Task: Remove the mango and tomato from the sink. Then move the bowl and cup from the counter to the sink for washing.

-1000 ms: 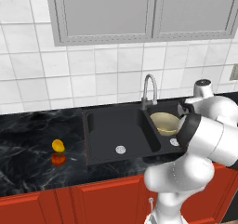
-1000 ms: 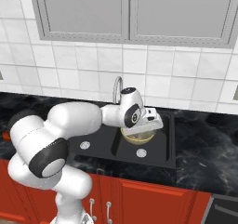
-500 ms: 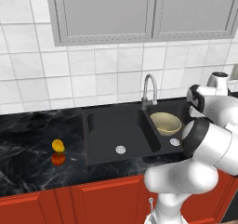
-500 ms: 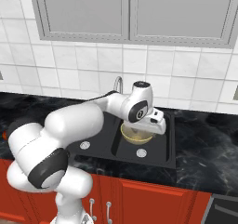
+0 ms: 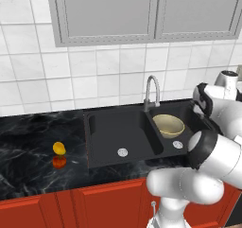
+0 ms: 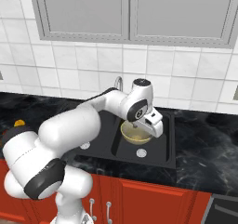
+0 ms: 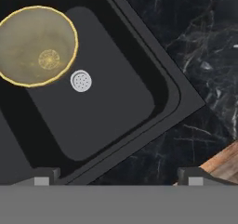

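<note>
The tan-yellow bowl (image 5: 168, 126) (image 6: 135, 133) (image 7: 36, 45) sits in the right basin of the black sink (image 5: 88, 127) (image 7: 173, 95), beside the round drain (image 7: 81, 81). My gripper (image 6: 152, 124) (image 7: 118, 179) hangs above that basin, off to the bowl's side near the sink's right rim. It is open, its tips far apart, with nothing between them. On the counter left of the sink lie the yellow-orange mango (image 5: 59, 148) and, just in front of it, the red-orange tomato (image 5: 59, 162). The cup is out of view.
A curved silver faucet (image 5: 150, 89) rises behind the divider between the basins. Black marble counter (image 7: 200, 46) runs right of the sink. Grey wall cabinets (image 5: 142, 12) hang overhead, and red cabinet fronts (image 5: 94, 203) sit below.
My hand has risen off the bowl and drifted right toward the sink's edge. The bowl stays in the right basin, and the fruit has not moved.
</note>
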Robot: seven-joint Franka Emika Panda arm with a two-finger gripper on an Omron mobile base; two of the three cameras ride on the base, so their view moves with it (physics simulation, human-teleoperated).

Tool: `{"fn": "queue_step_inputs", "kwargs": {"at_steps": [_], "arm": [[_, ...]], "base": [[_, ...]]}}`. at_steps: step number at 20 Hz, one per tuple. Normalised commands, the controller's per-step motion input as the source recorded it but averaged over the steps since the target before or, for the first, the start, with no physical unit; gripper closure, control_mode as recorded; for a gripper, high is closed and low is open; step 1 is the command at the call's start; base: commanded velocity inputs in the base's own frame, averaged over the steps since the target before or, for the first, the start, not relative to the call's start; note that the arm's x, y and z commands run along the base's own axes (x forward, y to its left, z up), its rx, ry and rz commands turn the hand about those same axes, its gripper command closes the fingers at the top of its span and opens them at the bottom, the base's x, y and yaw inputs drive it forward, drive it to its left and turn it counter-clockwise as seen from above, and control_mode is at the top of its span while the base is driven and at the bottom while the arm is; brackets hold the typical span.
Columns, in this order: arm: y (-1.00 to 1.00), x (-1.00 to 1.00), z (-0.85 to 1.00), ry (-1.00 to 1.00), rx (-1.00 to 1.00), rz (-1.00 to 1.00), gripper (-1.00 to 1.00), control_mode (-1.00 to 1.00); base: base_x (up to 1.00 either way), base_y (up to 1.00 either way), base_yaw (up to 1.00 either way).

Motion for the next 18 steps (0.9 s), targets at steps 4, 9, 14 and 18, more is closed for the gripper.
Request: {"fn": "queue_step_inputs", "kwargs": {"at_steps": [4, 9, 14, 18], "arm": [[0.16, -0.13, 0.00, -0.17, 0.01, -0.22, -1.00, -1.00], [0.06, -0.11, 0.01, -0.05, 0.01, -0.06, -1.00, -1.00], [0.00, -0.06, 0.12, 0.00, 0.00, 0.02, -1.00, -1.00], [0.00, -0.16, 0.18, 0.00, 0.00, 0.07, -1.00, -1.00]], "base": [[0.00, 0.00, 0.00], [0.00, 0.00, 0.00], [0.00, 0.00, 0.00], [0.00, 0.00, 0.00]]}}
